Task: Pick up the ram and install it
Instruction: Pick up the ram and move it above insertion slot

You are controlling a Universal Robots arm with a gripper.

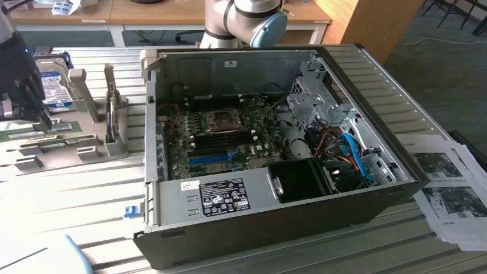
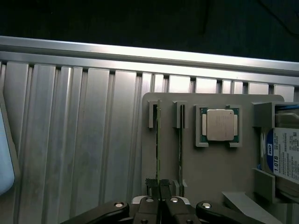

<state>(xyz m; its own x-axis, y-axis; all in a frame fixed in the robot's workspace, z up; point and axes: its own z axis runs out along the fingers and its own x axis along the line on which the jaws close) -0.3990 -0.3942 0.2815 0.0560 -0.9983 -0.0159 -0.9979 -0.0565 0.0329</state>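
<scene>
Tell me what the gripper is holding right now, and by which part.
Apparently the ram, pinched near the middle by the gripper, the stick held above the tray.

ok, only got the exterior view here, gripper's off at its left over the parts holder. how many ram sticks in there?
Observer: One. In the wrist view only the inner ram stick stands on edge in a slot of the grey holder; the outer ram stick is held up above it.
Operator: which one is the gripper at?
Observer: The gripper is around the middle of the outer ram stick, the one farther from the CPU.
Operator: cpu's in the holder too?
Observer: Yes, it lies flat in a square recess beside the inner ram stick.
</scene>
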